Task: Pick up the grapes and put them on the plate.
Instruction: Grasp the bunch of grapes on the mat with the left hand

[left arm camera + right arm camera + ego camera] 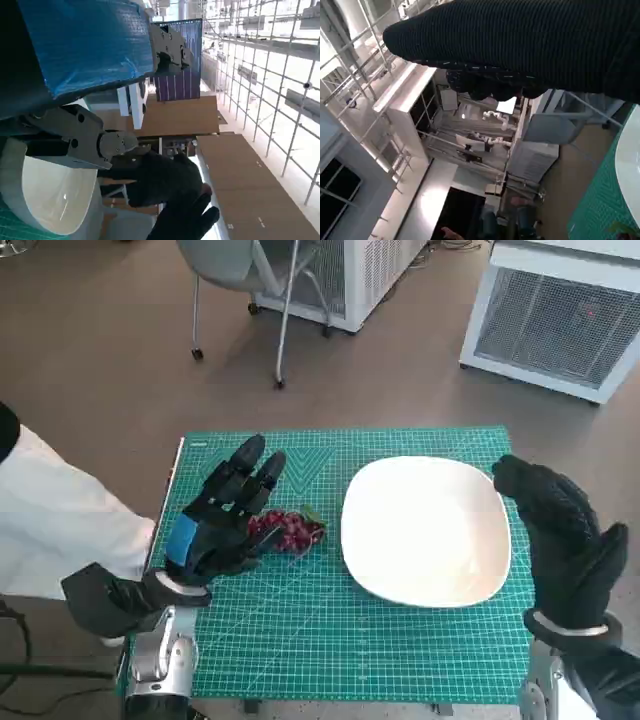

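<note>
Item one, grapes (290, 530): you are looking at a small dark red bunch lying on the green mat (400, 640), just left of the plate (425, 530) and apart from its rim. A green leaf or stem is showing at the bunch's far side.

Item two, left hand (222, 515): it is hovering over the bunch's left edge, fingers stretched forward and apart, holding nothing. Whether the thumb is touching the fruit you cannot tell.

Item three, right hand (565, 540): it is waiting at the plate's right rim, carrying nothing; the fingers are looking loosely extended.

Handling note: you are probably dealing with a light, lumpy cluster, smooth-skinned and likely to roll or shed berries if squeezed. You are best taking it around the middle or near the stem, closing gently.

Item four, plate: white, sitting bare.
</note>
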